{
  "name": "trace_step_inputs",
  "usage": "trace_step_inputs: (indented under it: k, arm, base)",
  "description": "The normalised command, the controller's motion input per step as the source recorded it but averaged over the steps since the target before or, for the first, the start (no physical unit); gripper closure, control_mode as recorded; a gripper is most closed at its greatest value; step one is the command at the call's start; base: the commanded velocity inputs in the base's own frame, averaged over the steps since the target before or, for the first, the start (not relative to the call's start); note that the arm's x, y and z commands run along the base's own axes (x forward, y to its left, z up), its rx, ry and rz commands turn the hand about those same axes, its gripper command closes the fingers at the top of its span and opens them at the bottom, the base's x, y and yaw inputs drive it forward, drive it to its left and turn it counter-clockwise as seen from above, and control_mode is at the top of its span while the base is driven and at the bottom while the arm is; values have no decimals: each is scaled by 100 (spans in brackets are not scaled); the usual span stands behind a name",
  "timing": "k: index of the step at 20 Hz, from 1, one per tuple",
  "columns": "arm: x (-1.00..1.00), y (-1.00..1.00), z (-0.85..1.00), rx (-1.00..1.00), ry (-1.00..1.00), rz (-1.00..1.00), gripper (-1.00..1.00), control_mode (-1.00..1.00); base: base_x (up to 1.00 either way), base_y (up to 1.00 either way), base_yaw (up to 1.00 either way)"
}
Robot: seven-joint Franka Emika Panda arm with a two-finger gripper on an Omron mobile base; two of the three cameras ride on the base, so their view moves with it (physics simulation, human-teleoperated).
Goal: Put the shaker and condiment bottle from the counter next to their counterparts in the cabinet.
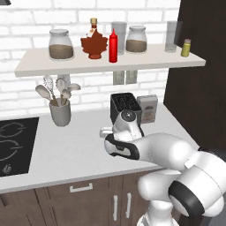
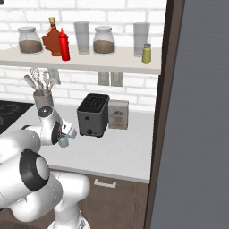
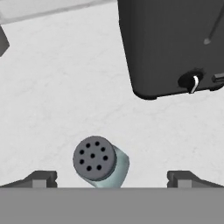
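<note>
The gripper (image 3: 112, 177) was seen with its jaws spread wide and nothing held between them, its two dark fingertips (image 3: 41, 178) standing far apart at the bottom of the hand view. The shaker (image 3: 99, 161), pale blue-grey with a perforated grey cap, was found upright on the counter (image 1: 66, 150) between the fingertips, nearer the left one in that view, and was touched by neither. In the right base view a small part of the shaker (image 2: 64, 142) was visible just below the hand. The dark toaster (image 2: 93, 114) was placed just beyond it, with a small carton (image 2: 118, 114) beside the toaster.

The condiment bottle (image 1: 113, 46) was seen upright on the cabinet (image 1: 110, 66) shelf, just beside the maple-leaf syrup bottle (image 1: 94, 43). The yellow-green shaker (image 1: 186, 47) was set near the right end of the same shelf, well apart from them. Two lidded jars (image 1: 61, 44) and two glasses (image 1: 118, 31) were also ranged along it. A utensil holder (image 1: 59, 111) was stood on the counter near the stovetop (image 1: 15, 145)
</note>
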Motion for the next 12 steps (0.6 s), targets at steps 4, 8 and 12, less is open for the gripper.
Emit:
trace_step_inputs:
  k: [4,8,12]
  arm:
    - [0,0,0,0,1,0,-100,-100]
    - [12,9,0,0,9,0,-100,-100]
    - [22,21,0,-1,11,0,-100,-100]
  base:
    - [0,0,0]
    - [0,0,0]
    - [0,0,0]
